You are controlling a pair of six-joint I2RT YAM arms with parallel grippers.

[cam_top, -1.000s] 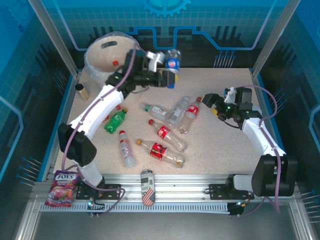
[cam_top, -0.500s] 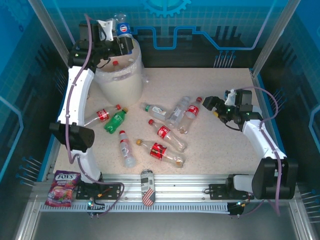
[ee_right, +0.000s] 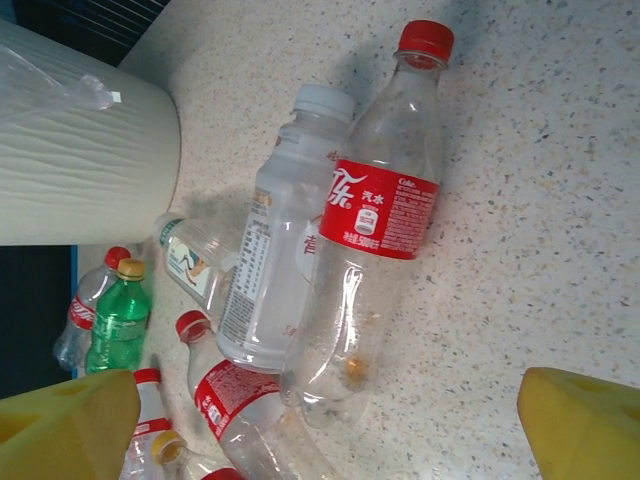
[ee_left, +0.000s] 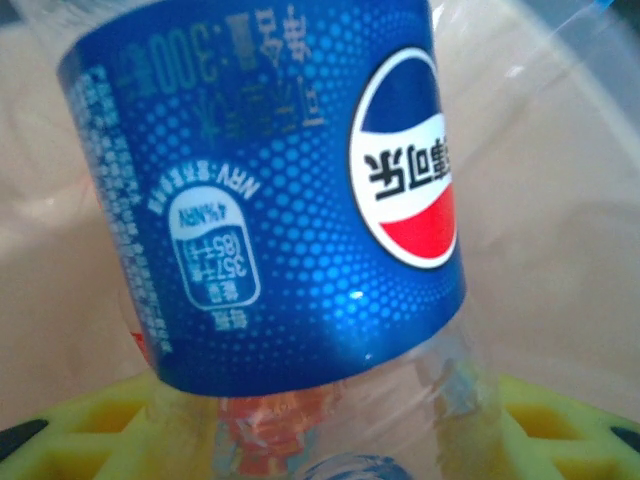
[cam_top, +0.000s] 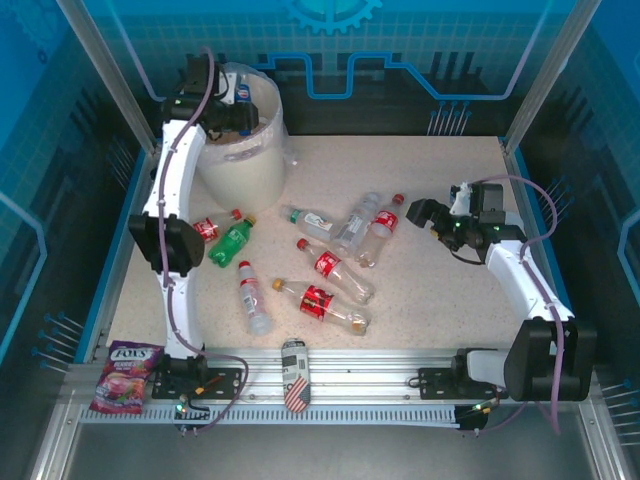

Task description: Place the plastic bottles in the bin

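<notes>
**Left arm stretched far, right arm low with jaws apart**

The white-and-black left arm (cam_top: 165, 200) rises nearly straight from its base and reaches to the table's far left corner. There the left gripper (cam_top: 232, 110) clamps its yellow pads (ee_left: 70, 430) on a clear blue-labelled plastic bottle (ee_left: 260, 190). The right arm (cam_top: 520, 275) bends forward along the right edge with its wrist low. The right gripper (cam_top: 418, 212) points left, its pads (ee_right: 65, 425) spread wide.

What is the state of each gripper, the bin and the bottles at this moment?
bin, upright, bag-lined.
left gripper, shut on the blue-labelled bottle, over the bin.
right gripper, open, empty.
green bottle, lying, capped.
red-capped bottle, lying, capped.
</notes>
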